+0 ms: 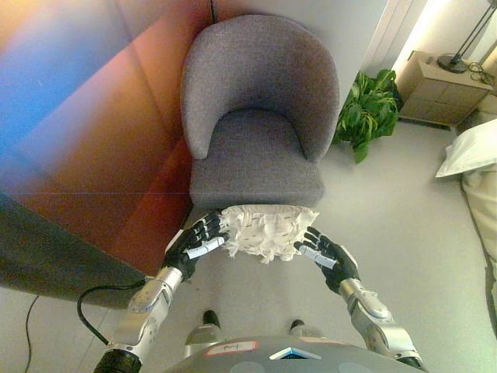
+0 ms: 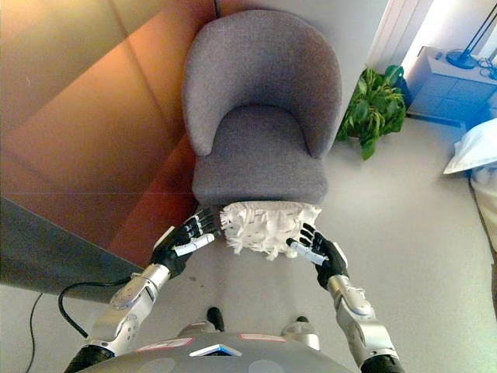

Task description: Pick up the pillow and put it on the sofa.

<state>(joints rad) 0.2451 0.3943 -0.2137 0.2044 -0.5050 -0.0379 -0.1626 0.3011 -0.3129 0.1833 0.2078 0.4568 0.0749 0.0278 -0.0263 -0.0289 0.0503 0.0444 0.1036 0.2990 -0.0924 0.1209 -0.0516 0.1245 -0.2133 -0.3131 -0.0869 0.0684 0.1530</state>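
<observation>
White and shaggy, the pillow (image 1: 268, 230) is hanging just in front of the front edge of the chair (image 1: 258, 116) seat, held off the floor (image 1: 404, 233) between the two hands. Its long axis is running left to right, parallel to the seat's front edge, and its fringed underside is drooping toward the floor. No writing or label is showing on it that can be read.

The left hand (image 1: 198, 239) is pressing against the pillow's left end, fingers fairly straight and spread along the fabric, black tips showing. The right hand (image 1: 326, 252) is doing the same at the right end, fingers extended against the pillow rather than curled round it. Both arms are reaching in from below.

Grey fabric is covering the chair, which is standing with its curved back toward the wall and its seat bare. A reddish-brown panel (image 1: 101, 155) is standing just to the chair's left. A green plant (image 1: 369, 109) is sitting on the floor to the chair's right, near a small bedside cabinet (image 1: 439, 89) with a lamp base (image 1: 454, 62) on top. At the right edge, a white bed pillow (image 1: 470, 151) is lying on a bed.
</observation>
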